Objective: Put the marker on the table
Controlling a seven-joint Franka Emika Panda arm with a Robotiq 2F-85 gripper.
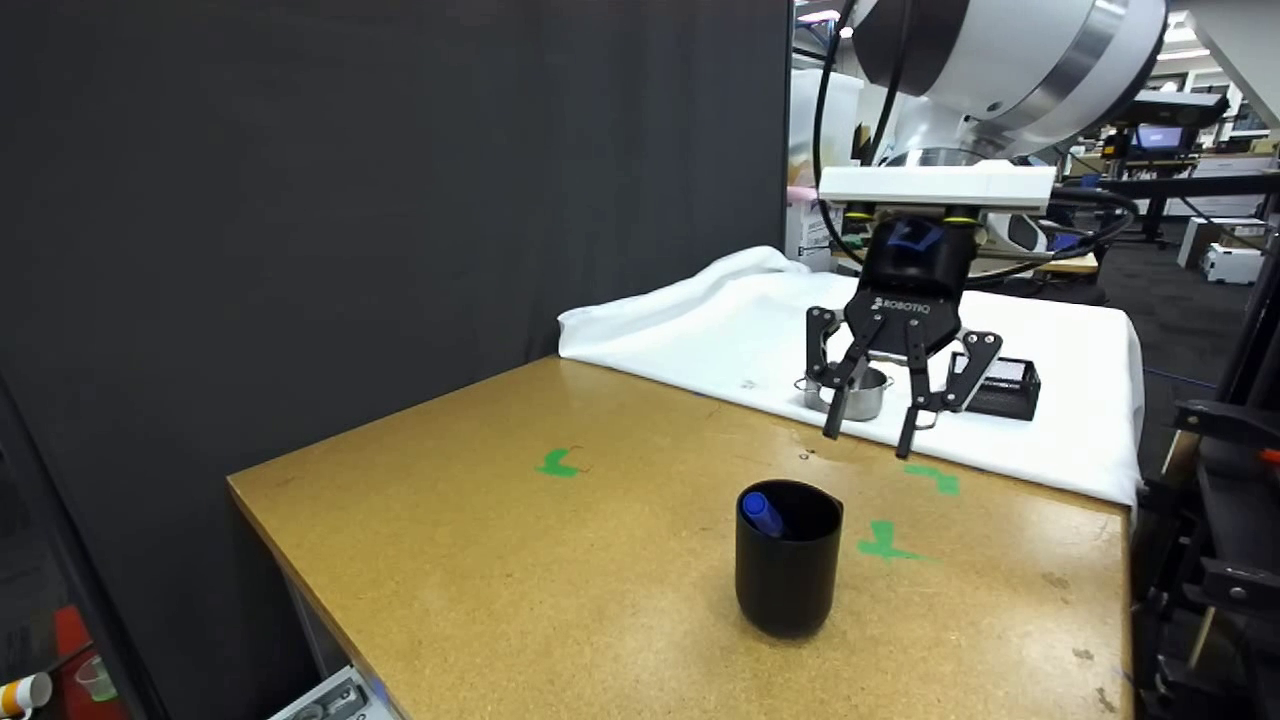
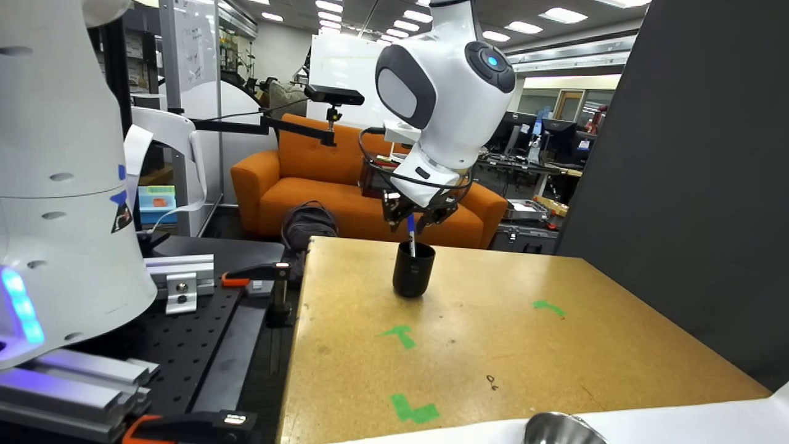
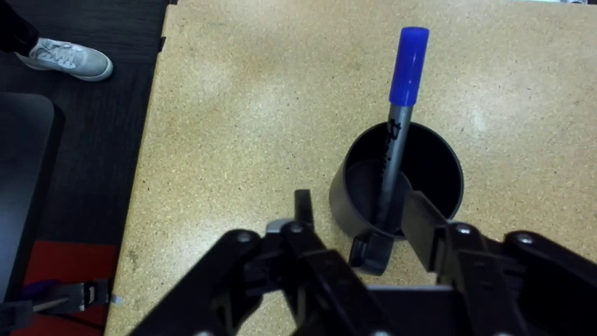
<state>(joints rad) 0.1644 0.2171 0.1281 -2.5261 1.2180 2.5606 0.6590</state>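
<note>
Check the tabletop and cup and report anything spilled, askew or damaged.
Nothing looks spilled or tipped over: the black cup stands upright, the marker leaning inside it. In an exterior view, some small dark marks near an edge of the table stand out against its light-brown surface, perhaps wear.

black metal two-finger gripper (image 1: 869,441) hangs above light-brown wood-board table (image 1: 560,570) | below gripper: black cylindrical cup (image 1: 787,590) stands on table | inside cup: slim blue-capped grey marker (image 3: 398,126) leans | behind gripper, in an exterior view: round silver metal bowl (image 1: 868,398) sits on white cloth sheet (image 1: 690,315) | behind-right: black rectangular crate (image 1: 1005,402), same sheet
</note>
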